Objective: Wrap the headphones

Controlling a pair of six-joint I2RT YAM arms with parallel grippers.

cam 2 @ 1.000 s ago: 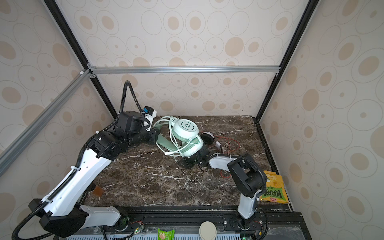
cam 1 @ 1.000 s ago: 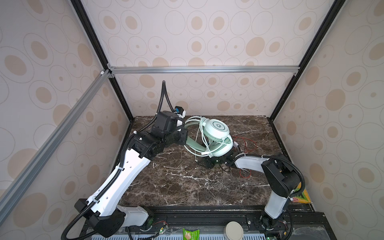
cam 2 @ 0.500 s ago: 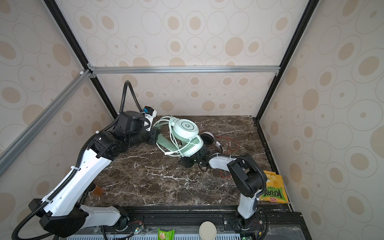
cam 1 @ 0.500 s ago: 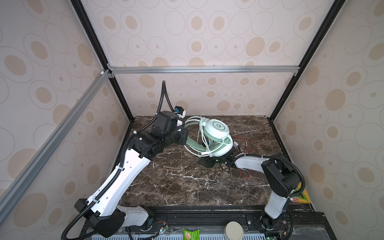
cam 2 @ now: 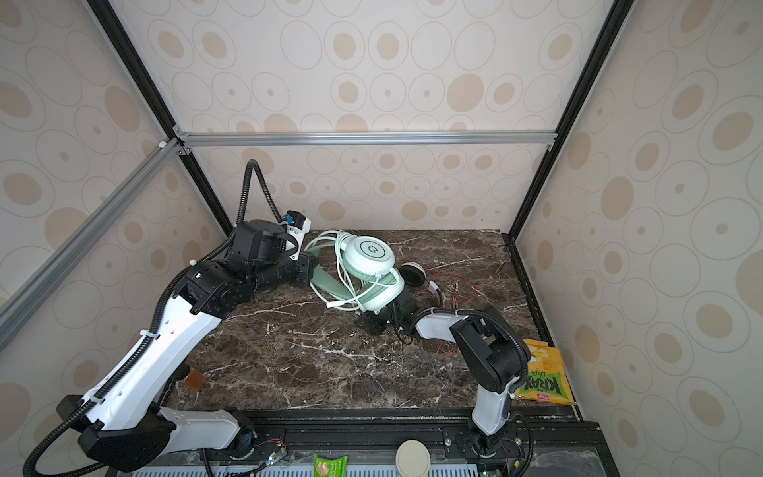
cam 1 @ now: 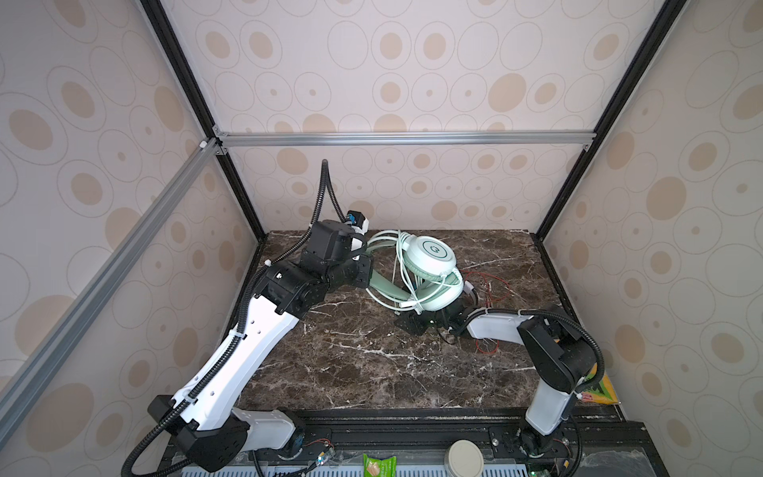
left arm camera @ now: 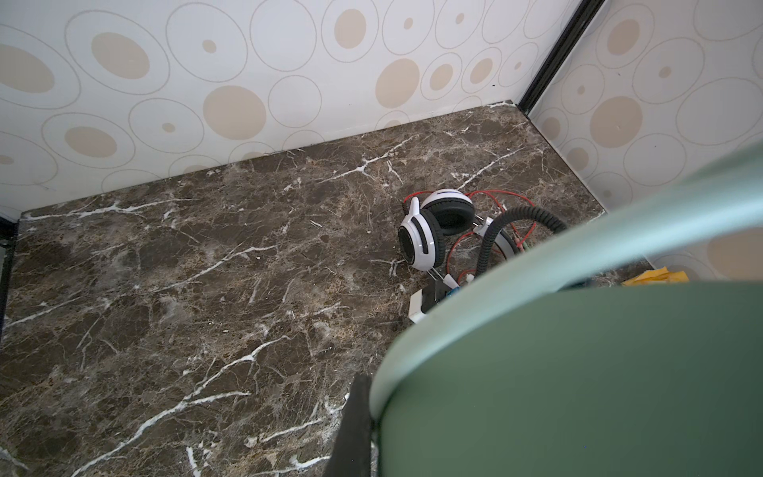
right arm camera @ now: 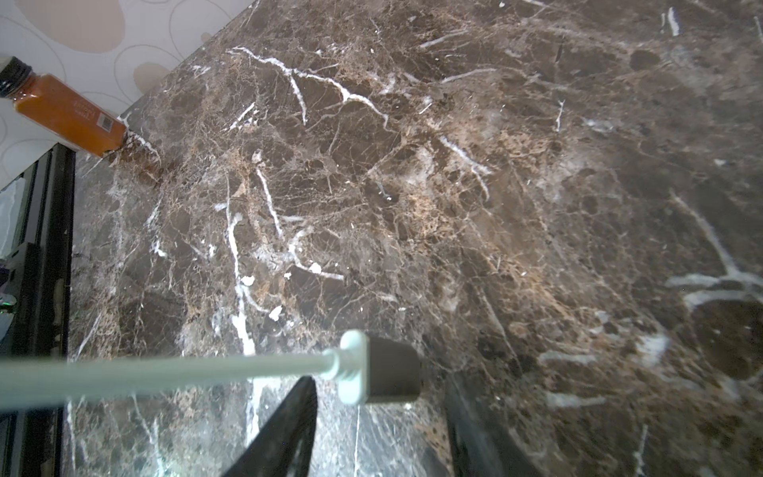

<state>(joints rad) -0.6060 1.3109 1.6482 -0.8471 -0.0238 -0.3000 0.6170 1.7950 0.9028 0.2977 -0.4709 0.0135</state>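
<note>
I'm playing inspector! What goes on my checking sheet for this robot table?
Surface: dark marble tabletop, white veins.
Job's things: mint-green headphones held up off the tabletop; white headphones lying on it.
Clutter: orange spice bottle, yellow chip bag, green snack packet at the edges.
Grippers: left gripper shut on the mint-green headphones; right gripper open, beside the plug.
Cables: pale green cable looped around the mint-green headphones; red cable loose.
Surroundings: spotted wall panels, aluminium frame.

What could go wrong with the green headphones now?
The plug sits loose between the open jaws of the right gripper; it might slip out and the pale green cable loops could unwind. The red cable of the white headphones runs beside the right arm and might snag. The left gripper holds the mint-green headphones only by the headband; they could swing.
</note>
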